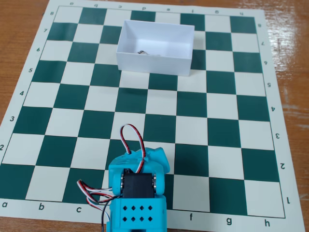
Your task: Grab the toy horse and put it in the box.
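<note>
The white open-topped box (pixel 153 63) stands on the far middle of the chessboard. The tiny grey toy horse (pixel 145 52) lies inside it on the floor, close to the near wall, partly hidden by that wall. My turquoise arm is folded back at the bottom edge of the fixed view. Its gripper (pixel 150 155) sits low over the near rows of the board, far from the box. It is seen from behind and its jaws are hidden by the wrist, so I cannot tell whether they are open or shut. Nothing shows in them.
The green and white chessboard mat (pixel 227 121) lies on a wooden table (pixel 19 29). Red, white and black cables (pixel 126 137) loop above the wrist motor (pixel 140 184).
</note>
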You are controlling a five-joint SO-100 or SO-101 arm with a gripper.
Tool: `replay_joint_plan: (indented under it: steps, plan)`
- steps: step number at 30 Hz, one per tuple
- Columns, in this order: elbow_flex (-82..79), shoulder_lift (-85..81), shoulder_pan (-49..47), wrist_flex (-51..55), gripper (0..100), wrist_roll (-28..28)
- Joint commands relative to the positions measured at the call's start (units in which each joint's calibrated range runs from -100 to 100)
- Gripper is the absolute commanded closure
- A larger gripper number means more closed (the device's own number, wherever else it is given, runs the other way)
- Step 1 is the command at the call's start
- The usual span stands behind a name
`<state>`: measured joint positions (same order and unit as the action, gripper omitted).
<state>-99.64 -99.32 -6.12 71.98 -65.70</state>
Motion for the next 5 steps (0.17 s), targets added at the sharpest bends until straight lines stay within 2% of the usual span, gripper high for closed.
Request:
replay_joint_plan:
  steps: [1, 5]
  plan:
    - [-0.36, -0.24, 0.55, 0.2, 100, 0.18]
    - [-0.36, -0.24, 0.55, 0.2, 100, 0.18]
